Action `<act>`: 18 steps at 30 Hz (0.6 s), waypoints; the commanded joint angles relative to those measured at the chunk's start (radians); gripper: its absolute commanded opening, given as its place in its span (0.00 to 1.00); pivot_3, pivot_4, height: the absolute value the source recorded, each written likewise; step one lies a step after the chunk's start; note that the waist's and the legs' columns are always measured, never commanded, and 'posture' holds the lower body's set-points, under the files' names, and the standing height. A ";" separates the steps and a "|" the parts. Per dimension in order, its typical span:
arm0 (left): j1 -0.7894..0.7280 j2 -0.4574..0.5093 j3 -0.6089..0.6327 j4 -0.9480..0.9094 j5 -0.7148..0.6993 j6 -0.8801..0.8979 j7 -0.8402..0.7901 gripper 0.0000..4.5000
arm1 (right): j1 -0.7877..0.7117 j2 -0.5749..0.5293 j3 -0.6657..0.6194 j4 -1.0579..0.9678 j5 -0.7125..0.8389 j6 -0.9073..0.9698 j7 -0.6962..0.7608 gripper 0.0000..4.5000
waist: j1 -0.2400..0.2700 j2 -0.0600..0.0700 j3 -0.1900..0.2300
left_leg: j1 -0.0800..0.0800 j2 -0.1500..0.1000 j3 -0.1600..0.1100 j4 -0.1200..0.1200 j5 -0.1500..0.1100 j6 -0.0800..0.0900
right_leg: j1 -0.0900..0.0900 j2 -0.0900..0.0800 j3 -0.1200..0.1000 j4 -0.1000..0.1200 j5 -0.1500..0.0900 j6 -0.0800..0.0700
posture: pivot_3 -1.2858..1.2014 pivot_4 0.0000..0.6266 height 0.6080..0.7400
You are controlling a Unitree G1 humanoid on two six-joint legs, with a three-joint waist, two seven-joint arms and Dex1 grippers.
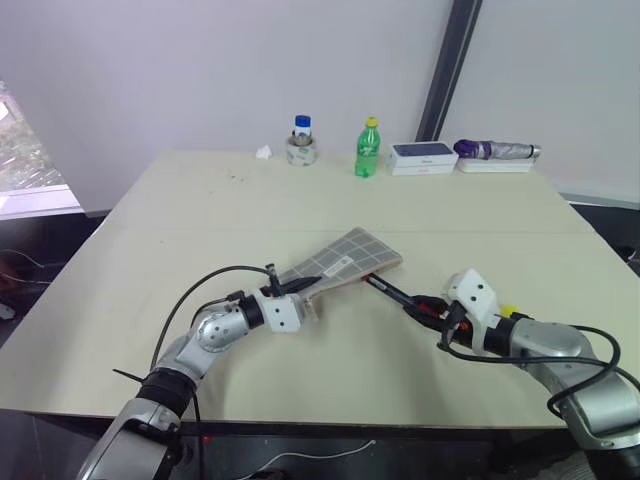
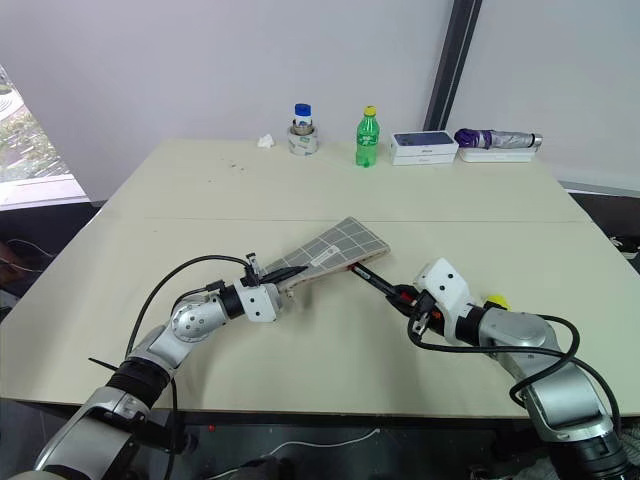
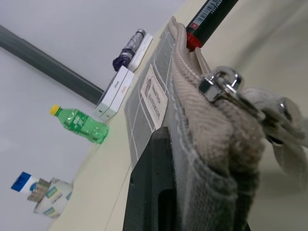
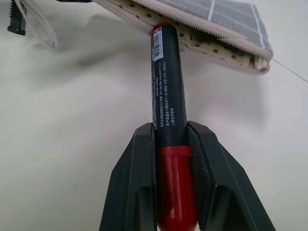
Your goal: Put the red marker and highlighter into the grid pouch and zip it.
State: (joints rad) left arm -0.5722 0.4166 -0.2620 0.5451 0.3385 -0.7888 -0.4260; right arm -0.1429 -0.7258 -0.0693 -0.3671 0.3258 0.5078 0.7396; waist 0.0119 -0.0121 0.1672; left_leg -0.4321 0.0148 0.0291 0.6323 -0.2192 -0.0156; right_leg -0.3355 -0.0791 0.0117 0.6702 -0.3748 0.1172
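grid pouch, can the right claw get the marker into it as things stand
Probably yes: the right claw holds the red marker with its tip at the grid pouch mouth, which the left claw holds raised and unzipped.

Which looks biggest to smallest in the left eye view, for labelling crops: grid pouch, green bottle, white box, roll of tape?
1. grid pouch
2. white box
3. green bottle, close to the box
4. roll of tape
The pouch lies nearer the camera, so its lead is partly nearness.
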 commanded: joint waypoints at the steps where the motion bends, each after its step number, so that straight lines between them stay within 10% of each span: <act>1: -0.028 0.003 -0.015 -0.024 0.011 -0.030 0.008 0.00 | -0.032 -0.013 0.005 -0.032 -0.013 -0.024 0.009 0.08 | 0.000 0.000 0.000 | 0.000 0.000 0.000 0.000 0.000 0.000 | 0.000 0.000 0.000 0.000 0.000 0.000 | 0.52 0.24 1.00; 18: -0.014 0.067 -0.066 -0.085 -0.221 -0.078 -0.240 0.00 | -0.233 -0.045 0.321 0.056 -0.320 -0.330 0.123 0.08 | -0.007 0.000 0.000 | 0.000 0.000 0.000 0.000 0.001 -0.001 | -0.001 0.000 0.000 0.000 0.000 0.000 | 0.52 0.24 1.00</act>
State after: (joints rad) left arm -0.5807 0.4949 -0.3317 0.5156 0.2044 -0.8426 -0.6304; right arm -0.3533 -0.7892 0.2303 -0.2911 0.0086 0.2451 0.8423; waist 0.0048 -0.0121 0.1672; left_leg -0.4321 0.0152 0.0292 0.6324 -0.2183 -0.0171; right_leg -0.3364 -0.0788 0.0118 0.6705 -0.3749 0.1171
